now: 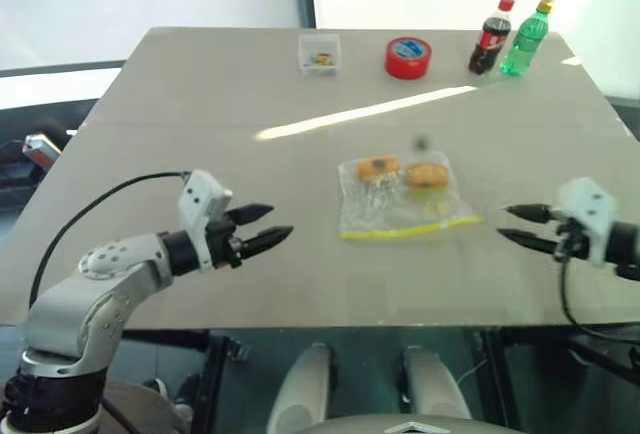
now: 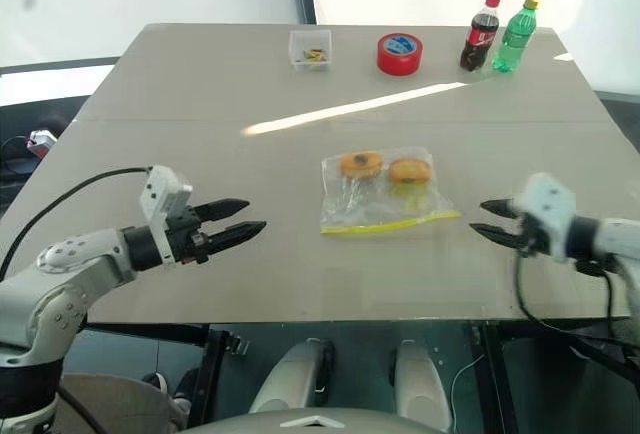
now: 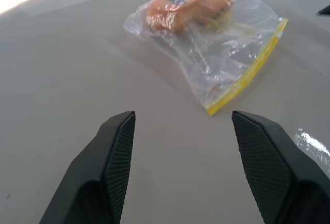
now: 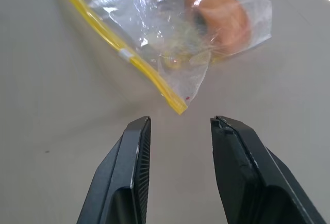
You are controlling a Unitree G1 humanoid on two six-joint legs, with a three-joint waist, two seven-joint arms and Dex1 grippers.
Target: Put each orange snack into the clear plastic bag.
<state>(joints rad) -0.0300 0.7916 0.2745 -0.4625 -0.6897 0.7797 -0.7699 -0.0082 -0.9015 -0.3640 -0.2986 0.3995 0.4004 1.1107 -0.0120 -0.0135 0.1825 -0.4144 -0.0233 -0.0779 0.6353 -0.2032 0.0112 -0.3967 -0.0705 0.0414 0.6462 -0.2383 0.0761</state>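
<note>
Both glossy orange-brown oval snacks (image 2: pixel 385 168) sit inside the crinkly clear plastic zip bag (image 2: pixel 383 194) mid-table, yellow strip toward the near edge, lying between my left gripper (image 2: pixel 240 225) and closer right gripper (image 2: pixel 487 221), both unclenched and empty.

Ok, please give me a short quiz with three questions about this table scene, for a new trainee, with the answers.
1. True or false: both orange snacks lie inside the clear plastic bag.
2. What colour is the strip on the bag's near edge?
3. The left gripper and right gripper are: A) holding the bag, B) open, apart from it, C) holding a bottle.

Key: 1 true; 2 yellow; 3 B.
</note>
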